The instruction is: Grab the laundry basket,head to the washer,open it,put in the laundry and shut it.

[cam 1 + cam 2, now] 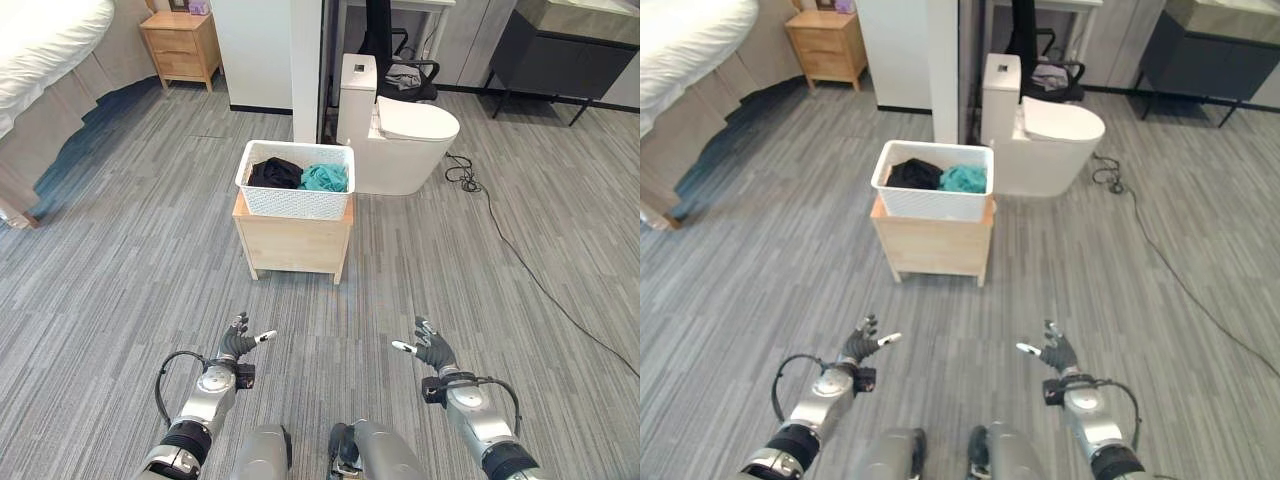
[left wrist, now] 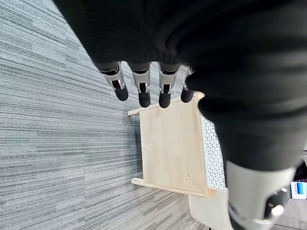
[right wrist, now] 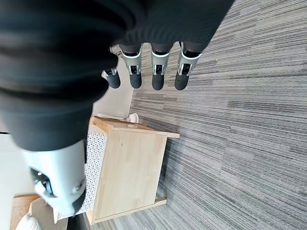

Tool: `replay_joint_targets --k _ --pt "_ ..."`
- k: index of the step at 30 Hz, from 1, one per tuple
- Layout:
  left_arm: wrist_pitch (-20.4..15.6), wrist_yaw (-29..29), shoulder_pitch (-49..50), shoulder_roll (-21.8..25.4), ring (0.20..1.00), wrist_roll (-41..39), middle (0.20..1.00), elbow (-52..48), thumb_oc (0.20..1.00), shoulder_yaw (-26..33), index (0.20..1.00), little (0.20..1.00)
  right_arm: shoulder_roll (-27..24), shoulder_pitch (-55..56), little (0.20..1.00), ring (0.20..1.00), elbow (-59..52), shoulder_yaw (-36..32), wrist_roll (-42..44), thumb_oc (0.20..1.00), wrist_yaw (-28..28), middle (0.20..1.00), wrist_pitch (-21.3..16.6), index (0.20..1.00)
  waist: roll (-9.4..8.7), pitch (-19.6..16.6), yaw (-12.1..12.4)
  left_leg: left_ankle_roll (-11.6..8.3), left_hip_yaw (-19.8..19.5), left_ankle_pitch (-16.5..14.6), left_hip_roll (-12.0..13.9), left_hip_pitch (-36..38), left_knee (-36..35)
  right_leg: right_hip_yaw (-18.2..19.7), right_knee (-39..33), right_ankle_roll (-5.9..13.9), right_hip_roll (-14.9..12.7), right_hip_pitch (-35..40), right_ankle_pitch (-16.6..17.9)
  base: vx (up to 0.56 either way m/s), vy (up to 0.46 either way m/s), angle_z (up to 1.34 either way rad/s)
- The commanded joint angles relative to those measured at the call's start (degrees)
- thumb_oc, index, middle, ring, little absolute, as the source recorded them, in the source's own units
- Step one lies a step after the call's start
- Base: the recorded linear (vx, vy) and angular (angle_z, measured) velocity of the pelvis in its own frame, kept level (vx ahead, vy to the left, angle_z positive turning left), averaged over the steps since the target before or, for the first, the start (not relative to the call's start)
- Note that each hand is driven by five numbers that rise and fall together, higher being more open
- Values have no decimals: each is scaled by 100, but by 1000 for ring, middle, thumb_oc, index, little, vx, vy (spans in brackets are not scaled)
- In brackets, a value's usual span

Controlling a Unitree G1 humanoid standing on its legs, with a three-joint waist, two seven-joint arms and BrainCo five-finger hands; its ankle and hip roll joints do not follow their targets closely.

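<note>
Bed (image 1: 45,50): far left, white cover, well apart from the work.

Nightstand (image 1: 180,45): wooden, against the far wall beside the bed.

Left hand (image 1: 238,342): raised high over the grey floor (image 1: 120,250), well short of the stand; fingers (image 2: 140,88) straight and slightly spread, thumb out to the side, holding nothing. Held ready, palm inward, likely to take the basket's left side.

Laundry basket (image 1: 295,200): white, perforated walls, seated on top of the wooden stand, rim level. Not yet grabbed; no hand in contact. Raised placement probably meant to bring the rim within reach without stooping.

Black garment (image 1: 275,173): in the basket's left half.

Teal garment (image 1: 326,178): in the basket's right half, touching the black one.

Wooden stand (image 1: 293,243): light wood box on short feet, directly under the basket.

Toilet (image 1: 400,130): white, lid down, just behind and right of the basket.

Right hand (image 1: 433,349): mirrors the left, fingers (image 3: 156,76) straight and a little apart, empty. Paired spacing suggests a two-sided lift once nearer.

Dark cabinet (image 1: 570,55): far right.
</note>
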Motion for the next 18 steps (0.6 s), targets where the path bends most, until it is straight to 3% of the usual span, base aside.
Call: replay_joint_targets --k 1,5,10,18 --pt "-220 2 79 25 1000 151 1000 -207 1000 -129 1000 1000 63 41 1000 1000 38 5 28 1000 -68 1000 -201 1000 -5 -214 -48 205 93 -326 -64 12 664 -69 -416 499 -157 769 -20 70 23 1" --pt "-203 -18 99 1 1000 191 1000 -141 1000 -165 1000 1000 114 95 1000 1000 171 -6 56 1000 -60 1000 -205 1000 -13 -253 -56 205 96 -273 -84 68 573 -72 -530 504 -139 838 24 50 15 -1" --pt "-180 -88 264 -65 1000 318 1000 161 1000 -190 1000 1000 248 169 1000 1000 800 -49 145 1000 -56 1000 -165 1000 15 -362 -45 169 134 6 -191 255 66 7 -1171 531 -139 1068 285 57 50 -5" --pt "-160 -99 385 -121 1000 274 1000 182 1000 -226 1000 1000 353 39 1000 1000 1449 -266 183 1000 -328 1000 -127 1000 59 -434 -39 181 144 9 -230 240 74 88 -1337 535 -132 1117 325 27 42 -1"
